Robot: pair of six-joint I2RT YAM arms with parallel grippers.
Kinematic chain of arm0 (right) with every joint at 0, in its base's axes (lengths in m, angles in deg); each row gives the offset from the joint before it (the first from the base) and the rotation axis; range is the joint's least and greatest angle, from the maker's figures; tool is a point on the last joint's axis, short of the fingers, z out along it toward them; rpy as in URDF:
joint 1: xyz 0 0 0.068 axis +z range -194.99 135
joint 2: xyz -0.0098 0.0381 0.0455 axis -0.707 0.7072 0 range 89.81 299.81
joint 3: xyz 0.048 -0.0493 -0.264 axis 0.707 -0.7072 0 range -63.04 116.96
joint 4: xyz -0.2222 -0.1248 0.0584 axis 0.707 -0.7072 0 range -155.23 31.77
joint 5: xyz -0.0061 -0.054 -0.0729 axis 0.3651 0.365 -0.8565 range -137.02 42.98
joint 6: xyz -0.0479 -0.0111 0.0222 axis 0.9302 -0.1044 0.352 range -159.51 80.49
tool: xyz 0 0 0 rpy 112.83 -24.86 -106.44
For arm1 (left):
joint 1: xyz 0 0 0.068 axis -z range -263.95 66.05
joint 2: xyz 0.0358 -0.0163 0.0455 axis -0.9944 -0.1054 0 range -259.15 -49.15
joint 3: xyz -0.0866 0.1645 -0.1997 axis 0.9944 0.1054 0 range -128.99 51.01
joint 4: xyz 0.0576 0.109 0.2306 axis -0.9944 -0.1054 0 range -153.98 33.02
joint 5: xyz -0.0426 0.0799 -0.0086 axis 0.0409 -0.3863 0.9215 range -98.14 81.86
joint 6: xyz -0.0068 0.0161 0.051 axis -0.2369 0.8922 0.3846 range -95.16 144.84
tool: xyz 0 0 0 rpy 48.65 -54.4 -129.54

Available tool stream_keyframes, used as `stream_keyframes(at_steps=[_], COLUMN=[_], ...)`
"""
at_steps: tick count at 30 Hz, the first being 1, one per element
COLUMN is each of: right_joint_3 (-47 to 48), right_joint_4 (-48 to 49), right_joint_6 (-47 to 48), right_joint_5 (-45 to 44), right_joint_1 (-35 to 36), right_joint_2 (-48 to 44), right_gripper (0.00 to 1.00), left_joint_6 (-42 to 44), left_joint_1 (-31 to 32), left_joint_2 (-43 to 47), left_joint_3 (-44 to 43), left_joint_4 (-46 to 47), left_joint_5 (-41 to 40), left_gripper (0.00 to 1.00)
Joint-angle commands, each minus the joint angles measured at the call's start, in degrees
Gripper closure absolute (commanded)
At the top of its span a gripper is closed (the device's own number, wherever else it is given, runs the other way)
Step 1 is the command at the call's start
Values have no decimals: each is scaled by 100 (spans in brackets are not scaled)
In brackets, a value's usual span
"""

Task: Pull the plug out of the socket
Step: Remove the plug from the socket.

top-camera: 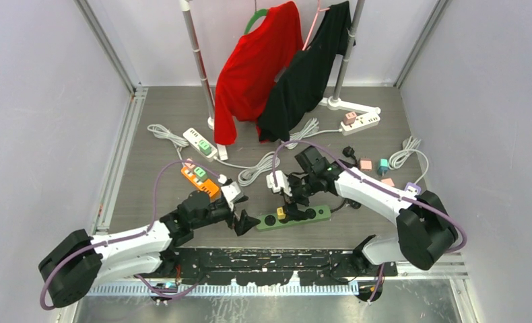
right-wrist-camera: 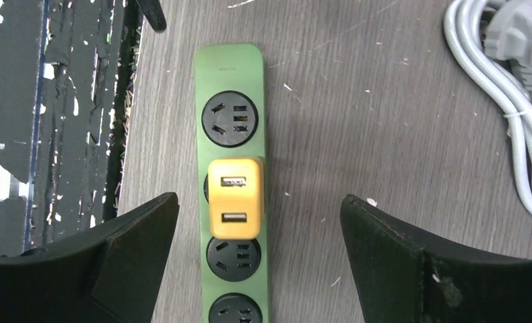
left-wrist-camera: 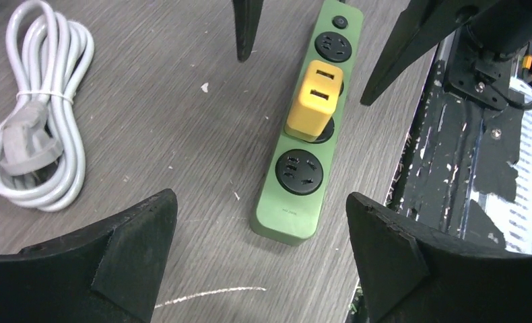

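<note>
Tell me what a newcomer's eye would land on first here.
The yellow USB adapter plugged into the green power strip at the table's front edge, with the left gripper and right gripper open, facing it. Behind, a red top and black top hang from a rack.

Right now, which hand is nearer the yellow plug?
Right. The right hand hangs over the plug, its fingers open on either side of the green strip. The left hand, also open, sits at the strip's end, one socket short of the plug.
</note>
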Motion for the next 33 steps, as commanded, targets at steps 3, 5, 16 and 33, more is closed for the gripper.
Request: stream_keyframes(at_steps=[3, 5, 16, 33], right_joint_3=[67, 91, 248, 345], right_joint_4=[116, 46, -232, -403], right_joint_6=[298, 348, 455, 547], right_joint_5=[-291, -286, -255, -201], right_joint_1=[370, 428, 495, 495], right_joint_2=[104, 156, 313, 280], right_gripper=[12, 18, 48, 88], left_joint_6=[860, 948, 1196, 891], left_joint_1=[237, 287, 527, 588], left_joint_2=[-425, -615, -1912, -3550], left_joint_3=[29, 18, -355, -685], left_joint_4=[1045, 1205, 1868, 2804], left_joint_5=[32, 13, 323, 577], left_gripper=[5, 5, 9, 31])
